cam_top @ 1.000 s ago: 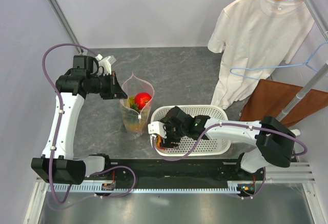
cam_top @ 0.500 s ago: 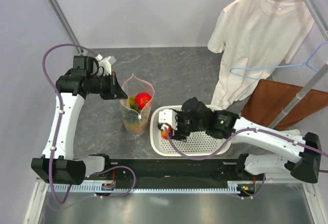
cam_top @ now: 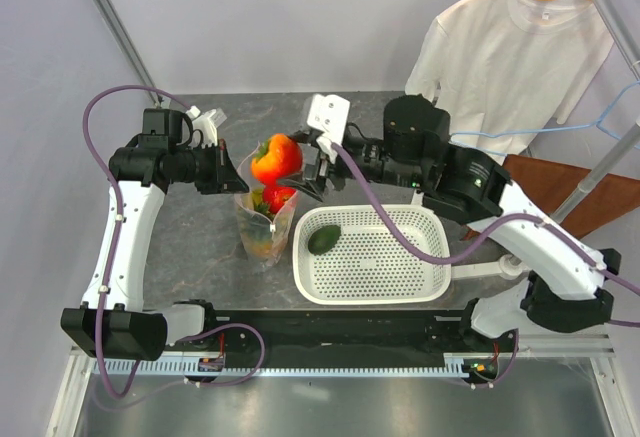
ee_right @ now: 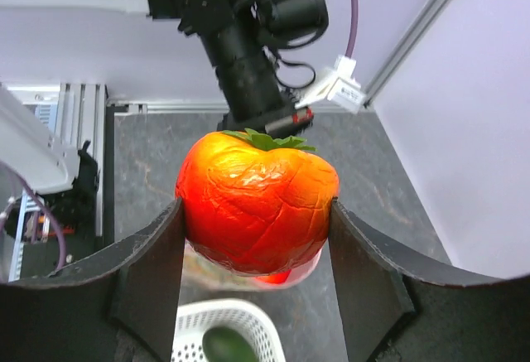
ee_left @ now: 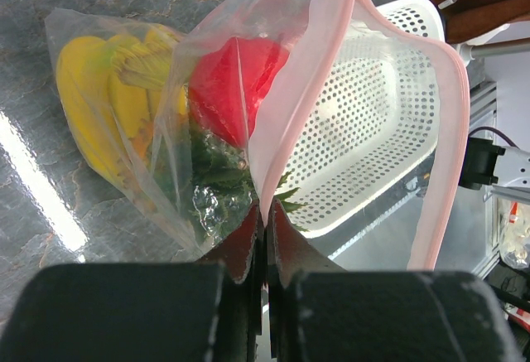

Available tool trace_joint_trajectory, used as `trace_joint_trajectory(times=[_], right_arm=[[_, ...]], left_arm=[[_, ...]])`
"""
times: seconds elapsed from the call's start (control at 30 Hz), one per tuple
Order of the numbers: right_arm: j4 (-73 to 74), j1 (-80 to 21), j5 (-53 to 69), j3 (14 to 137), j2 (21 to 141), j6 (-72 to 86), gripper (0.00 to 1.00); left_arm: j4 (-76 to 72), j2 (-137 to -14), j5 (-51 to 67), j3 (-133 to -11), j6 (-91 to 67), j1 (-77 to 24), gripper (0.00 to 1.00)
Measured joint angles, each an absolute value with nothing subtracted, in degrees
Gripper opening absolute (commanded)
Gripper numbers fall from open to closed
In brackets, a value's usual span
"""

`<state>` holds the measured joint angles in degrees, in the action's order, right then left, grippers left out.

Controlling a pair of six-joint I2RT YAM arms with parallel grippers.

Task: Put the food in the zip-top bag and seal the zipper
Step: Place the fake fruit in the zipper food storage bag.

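The clear zip-top bag (cam_top: 262, 225) stands upright on the table with its mouth open. It holds the yellow banana bunch (ee_left: 103, 105), the red apple (ee_left: 232, 80) and the green crown of the pineapple (ee_left: 211, 184). My left gripper (ee_left: 265, 213) is shut on the pinkish-red zipper (ee_left: 286, 122) at the bag's mouth edge. My right gripper (ee_right: 257, 213) is shut on the red-orange fruit (ee_right: 257, 205) and holds it just above the bag mouth, as the top view (cam_top: 276, 157) also shows. The dark green avocado (cam_top: 323, 240) lies in the white basket.
The white perforated basket (cam_top: 375, 257) stands right of the bag near the front. A white T-shirt (cam_top: 505, 77) hangs on a rack at the back right, beside a brown board (cam_top: 540, 192).
My right gripper has lifted the red-orange fruit out of the basket and carried it up and left to above the bag. The left arm has not moved.
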<state>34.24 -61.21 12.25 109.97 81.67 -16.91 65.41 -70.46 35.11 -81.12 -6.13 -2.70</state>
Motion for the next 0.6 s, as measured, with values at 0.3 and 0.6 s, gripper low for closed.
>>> trace_joint_trajectory(times=[0.3,0.6], right_arm=[[35.6,-61.2,9.0,112.1,96.0,-17.7,0.46],[39.7,-61.1,6.4,111.5,98.3,-16.9,0.98]], left_arm=[[65.4,-70.2,35.6,-81.1,-6.2,-2.7,0.02],[65.4,-69.9,36.1,-81.1,-6.2,-2.7,0.02]])
